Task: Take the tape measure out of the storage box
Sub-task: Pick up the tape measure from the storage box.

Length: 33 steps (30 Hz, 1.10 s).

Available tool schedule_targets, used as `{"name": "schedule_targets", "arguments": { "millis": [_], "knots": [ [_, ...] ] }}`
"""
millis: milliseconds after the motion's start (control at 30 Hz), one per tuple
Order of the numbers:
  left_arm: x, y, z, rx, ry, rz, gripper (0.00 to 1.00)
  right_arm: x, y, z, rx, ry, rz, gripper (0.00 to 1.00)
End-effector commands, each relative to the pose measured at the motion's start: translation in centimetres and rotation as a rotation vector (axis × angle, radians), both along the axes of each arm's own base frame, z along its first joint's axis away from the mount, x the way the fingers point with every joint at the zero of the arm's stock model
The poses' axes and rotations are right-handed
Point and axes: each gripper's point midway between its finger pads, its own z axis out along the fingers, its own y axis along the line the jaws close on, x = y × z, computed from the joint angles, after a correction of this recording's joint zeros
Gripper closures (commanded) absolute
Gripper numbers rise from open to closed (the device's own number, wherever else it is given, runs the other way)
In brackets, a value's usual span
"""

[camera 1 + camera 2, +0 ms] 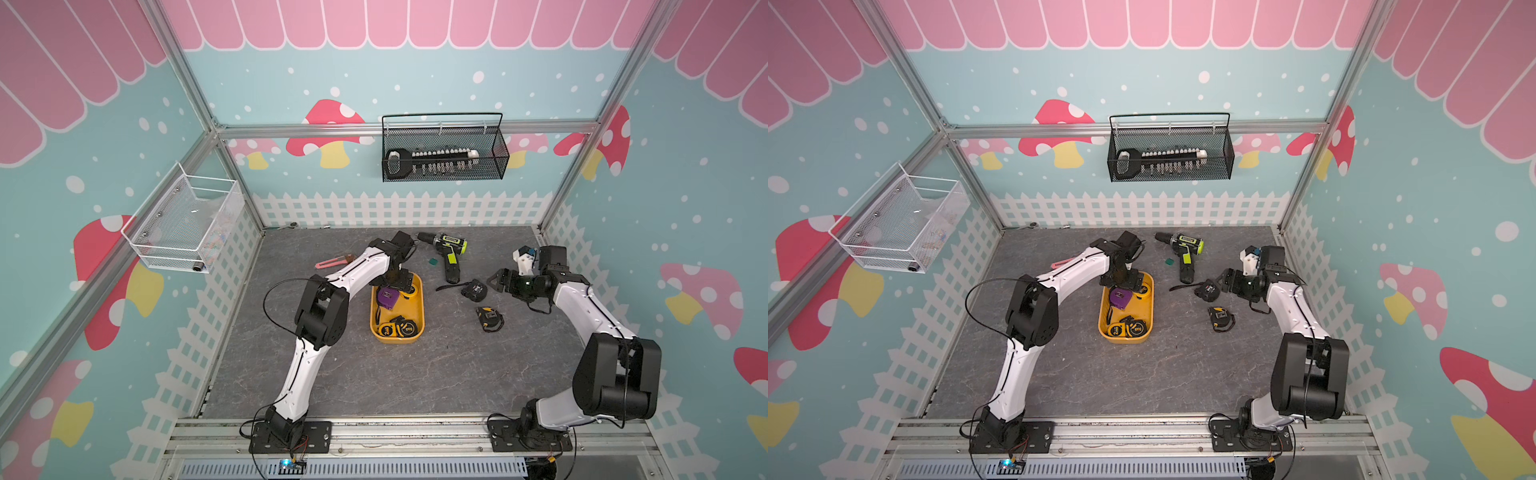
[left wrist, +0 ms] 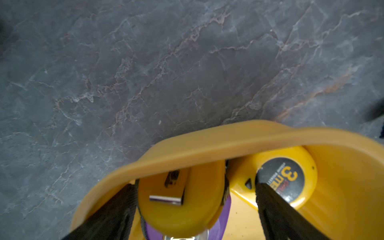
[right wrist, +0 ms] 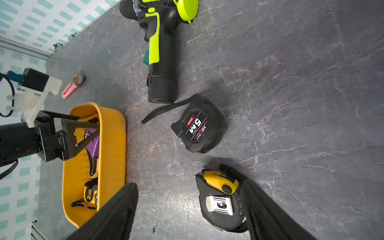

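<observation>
The yellow-orange storage box [image 1: 419, 307] [image 1: 1151, 307] sits mid-table and holds several tape measures. My left gripper [image 1: 395, 282] [image 2: 195, 185] reaches down into its far end, open. Its fingers stand on either side of a yellow tape measure [image 2: 178, 203] that lies on a purple one [image 1: 387, 297] [image 3: 93, 143]. A yellow 3 m tape measure [image 2: 286, 176] lies beside them, and two more [image 1: 398, 328] sit at the near end. My right gripper [image 1: 496, 280] [image 3: 189, 187] hangs open over the table right of the box, holding nothing. Near it lie a black 5 m tape measure [image 1: 473, 289] [image 3: 197, 128] and a black-and-yellow one [image 1: 489, 319] [image 3: 220, 201].
A black and lime drill [image 1: 446, 253] lies behind the box with a small green chip [image 1: 433, 262] beside it. A pink cutter [image 1: 330, 262] lies at the far left by my left arm. A black wire basket [image 1: 442, 151] and a white mesh basket [image 1: 187, 224] hang on the walls.
</observation>
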Motion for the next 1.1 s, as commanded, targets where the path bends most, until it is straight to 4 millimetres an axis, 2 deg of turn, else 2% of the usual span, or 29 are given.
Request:
{"name": "schedule_targets", "arguments": {
  "millis": [0,267,467,600,733,867,967,1067],
  "knots": [
    [1.7,0.3,-0.4,-0.002,-0.049,0.042,0.13,-0.6,0.5,0.2,-0.015,-0.024,0.024,0.17],
    [2.1,0.2,-0.7,-0.017,-0.087,0.03,0.39,-1.1,1.9,-0.8,0.013,0.0,0.055,0.18],
    [0.9,0.5,-1.3,-0.023,-0.068,0.011,0.43,-1.3,2.6,-0.9,0.021,0.007,0.07,0.18],
    [0.7,0.3,0.0,-0.061,-0.1,0.007,0.5,-1.6,3.5,-0.5,0.038,-0.008,0.103,0.19],
    [0.0,-0.4,3.8,-0.139,-0.143,-0.014,0.53,-2.3,6.8,0.9,0.104,-0.07,0.229,0.19],
    [-1.6,-1.1,7.6,-0.234,-0.173,-0.085,0.54,-3.5,11.0,1.9,0.163,-0.135,0.37,0.18],
    [-3.4,-1.8,9.1,-0.314,-0.141,-0.159,0.54,-4.1,14.0,2.1,0.182,-0.182,0.468,0.18],
    [-5.4,-2.4,9.7,-0.392,-0.057,-0.217,0.55,-4.4,16.7,2.6,0.19,-0.249,0.554,0.18]
  ]
}}
